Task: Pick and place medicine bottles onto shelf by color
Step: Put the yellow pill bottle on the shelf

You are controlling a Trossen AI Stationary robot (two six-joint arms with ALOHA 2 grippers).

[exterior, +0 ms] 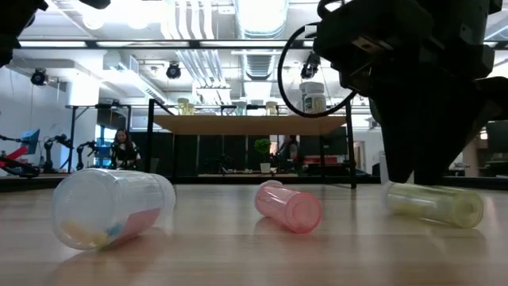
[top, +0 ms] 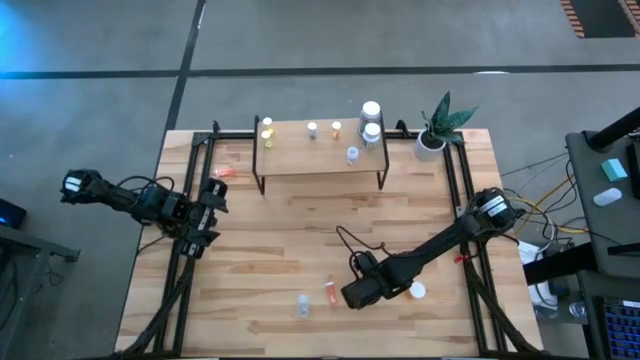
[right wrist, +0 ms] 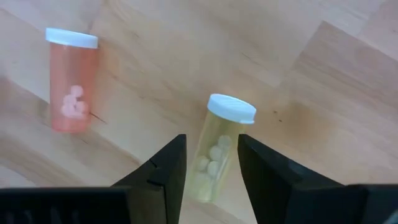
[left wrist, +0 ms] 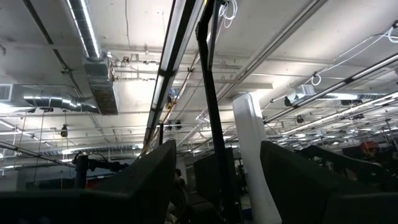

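The tabletop carries the shelf at its far edge, with several small bottles and 2 larger white-capped bottles already standing on it.

The right hand is low over the near part of the tabletop, straddling a yellow bottle that lies on its side. The fingers flank the bottle body on both sides with a small gap visible, so the hand is part-closed and not yet gripping. The left hand waits open near the left edge of the tabletop, holding nothing.

An orange bottle lies on its side near the yellow one, apart from it. A clear bottle also lies on its side, further toward the left.

Handling assessment: the yellow bottle appears to be a light, rigid plastic cylinder with a smooth wall and loose pills inside. It is likely to roll or slip if squeezed off-centre. The recommended hold is across the mid-body, below the white cap, with the fingers square to the long axis. The bottle will need turning upright before release on the shelf.
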